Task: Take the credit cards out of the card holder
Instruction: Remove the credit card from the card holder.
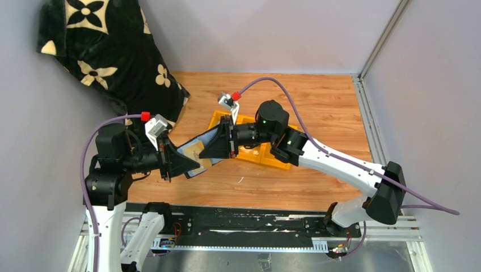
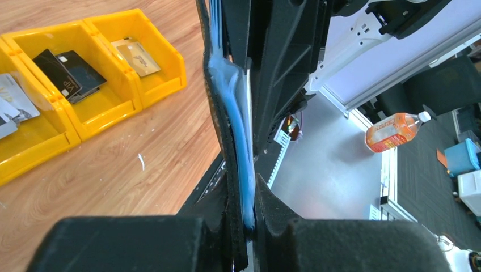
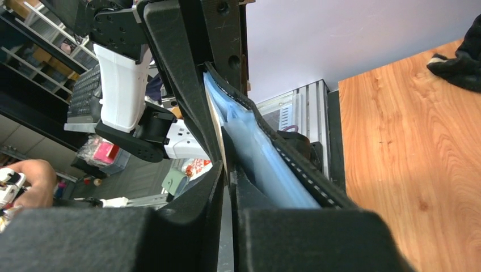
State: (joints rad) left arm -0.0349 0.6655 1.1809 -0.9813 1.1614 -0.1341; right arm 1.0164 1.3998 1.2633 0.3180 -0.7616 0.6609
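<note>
The card holder (image 1: 207,137) is held open above the table between both arms, black outside, pale blue inside. My left gripper (image 1: 194,163) is shut on its lower edge; in the left wrist view the jaws (image 2: 249,218) pinch the black and blue layers (image 2: 235,113). A tan credit card (image 1: 193,149) sticks out of a pocket. My right gripper (image 1: 203,151) is shut on that card: the right wrist view shows its thin edge (image 3: 218,133) running down between the jaws (image 3: 226,175), beside the holder's blue lining (image 3: 266,164). Black (image 2: 68,73), tan (image 2: 136,56) and silvery (image 2: 11,96) cards lie in the tray.
The yellow three-compartment tray (image 1: 272,160) sits on the wooden table under the right arm, also in the left wrist view (image 2: 96,127). A black flowered cloth (image 1: 108,45) fills the back left corner. Grey walls enclose the table.
</note>
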